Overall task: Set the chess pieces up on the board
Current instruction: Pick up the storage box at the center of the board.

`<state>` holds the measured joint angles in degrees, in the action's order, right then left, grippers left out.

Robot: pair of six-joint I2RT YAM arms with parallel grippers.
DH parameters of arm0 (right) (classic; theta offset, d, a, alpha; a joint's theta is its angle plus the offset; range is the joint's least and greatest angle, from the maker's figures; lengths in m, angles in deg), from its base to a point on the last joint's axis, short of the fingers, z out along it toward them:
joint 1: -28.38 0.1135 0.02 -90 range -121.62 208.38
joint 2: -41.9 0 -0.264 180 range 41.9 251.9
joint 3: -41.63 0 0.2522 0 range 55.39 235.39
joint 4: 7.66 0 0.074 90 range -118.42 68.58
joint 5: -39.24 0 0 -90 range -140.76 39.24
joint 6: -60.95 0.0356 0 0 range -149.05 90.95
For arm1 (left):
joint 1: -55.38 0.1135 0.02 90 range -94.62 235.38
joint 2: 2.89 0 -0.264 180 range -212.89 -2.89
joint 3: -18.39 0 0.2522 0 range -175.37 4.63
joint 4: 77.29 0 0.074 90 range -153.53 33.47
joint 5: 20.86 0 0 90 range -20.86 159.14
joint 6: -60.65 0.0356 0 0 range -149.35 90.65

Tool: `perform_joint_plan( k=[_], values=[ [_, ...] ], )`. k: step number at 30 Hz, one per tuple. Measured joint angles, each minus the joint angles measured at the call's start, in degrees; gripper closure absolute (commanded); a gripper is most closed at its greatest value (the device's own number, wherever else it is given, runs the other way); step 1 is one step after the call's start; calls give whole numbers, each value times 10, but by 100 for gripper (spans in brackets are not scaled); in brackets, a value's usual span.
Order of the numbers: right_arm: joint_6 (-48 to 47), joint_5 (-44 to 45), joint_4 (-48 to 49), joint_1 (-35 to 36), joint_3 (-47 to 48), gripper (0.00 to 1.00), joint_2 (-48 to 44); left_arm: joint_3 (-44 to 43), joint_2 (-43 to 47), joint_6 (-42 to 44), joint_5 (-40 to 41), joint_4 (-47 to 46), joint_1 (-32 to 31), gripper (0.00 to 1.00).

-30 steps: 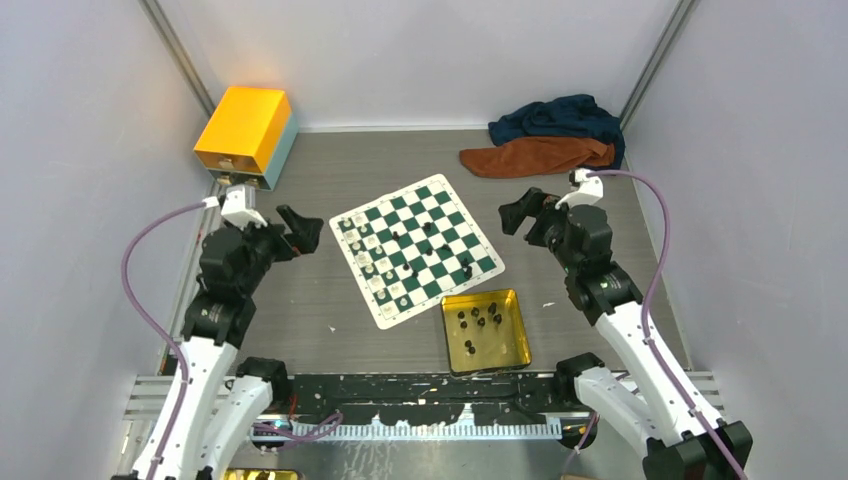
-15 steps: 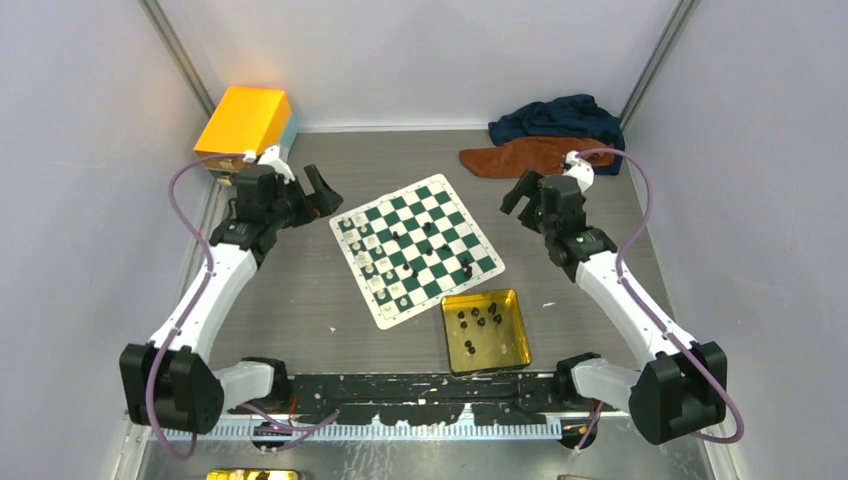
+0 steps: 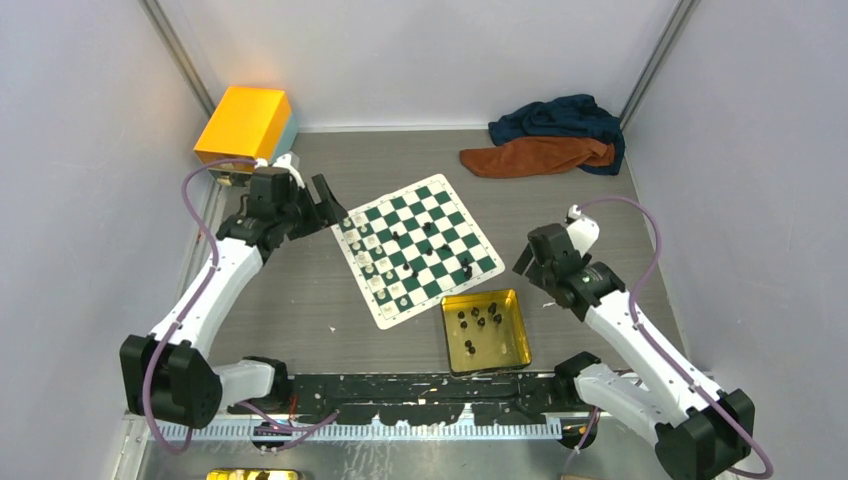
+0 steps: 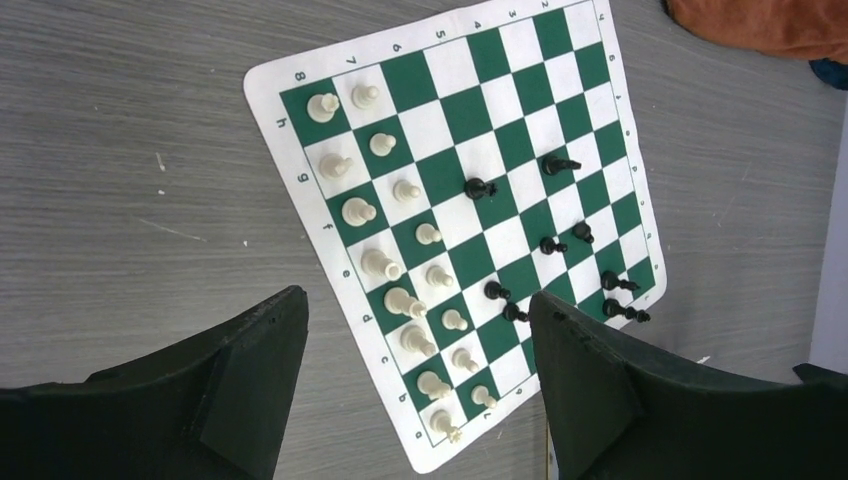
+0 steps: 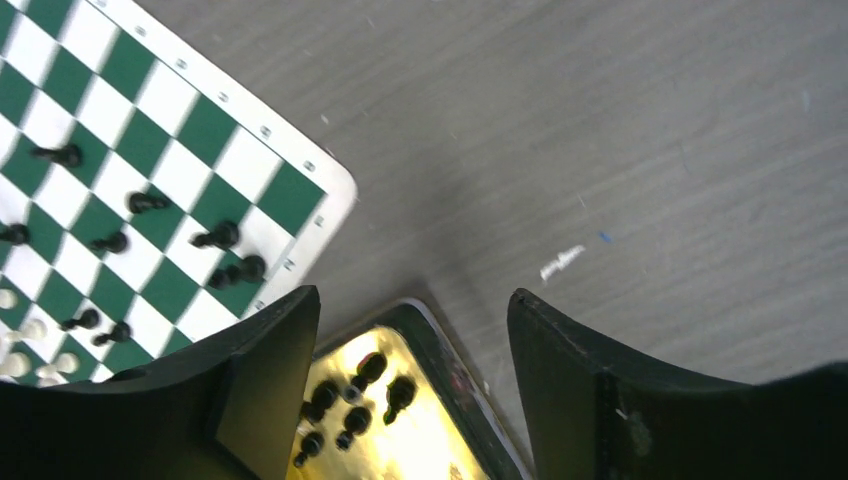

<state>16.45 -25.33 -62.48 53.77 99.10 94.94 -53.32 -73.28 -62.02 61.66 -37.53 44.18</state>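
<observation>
A careless reach into the gold tin (image 3: 508, 350), just beside the board (image 3: 417, 248)'s near corner, could scatter the black pieces (image 3: 478, 322) there. A low pass could topple the white pieces (image 4: 378, 264) ranked along the board's left edge. The right claw (image 5: 410, 300), above the tin, gapes wide and empty. The left claw (image 4: 417, 303), by the board's left corner, is spread and holds nothing.
</observation>
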Motion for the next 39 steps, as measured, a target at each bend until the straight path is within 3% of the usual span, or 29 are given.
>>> perform_joint_plan(
  k=[3,15,21,30,39],
  values=[
    [25,-5,-32,7,-29,35,-28,5,19,-4,10,9,-9,21],
    [94,-35,-83,90,-118,38,-102,25,68,-30,46,17,-41,23],
    [109,-42,-82,114,-132,41,-90,37,72,-35,54,18,-47,23],
    [125,-52,-56,125,-148,56,-43,56,92,-44,63,15,-49,24],
    [133,-51,-43,125,-152,65,-28,84,96,-48,64,8,-49,24]
  ],
)
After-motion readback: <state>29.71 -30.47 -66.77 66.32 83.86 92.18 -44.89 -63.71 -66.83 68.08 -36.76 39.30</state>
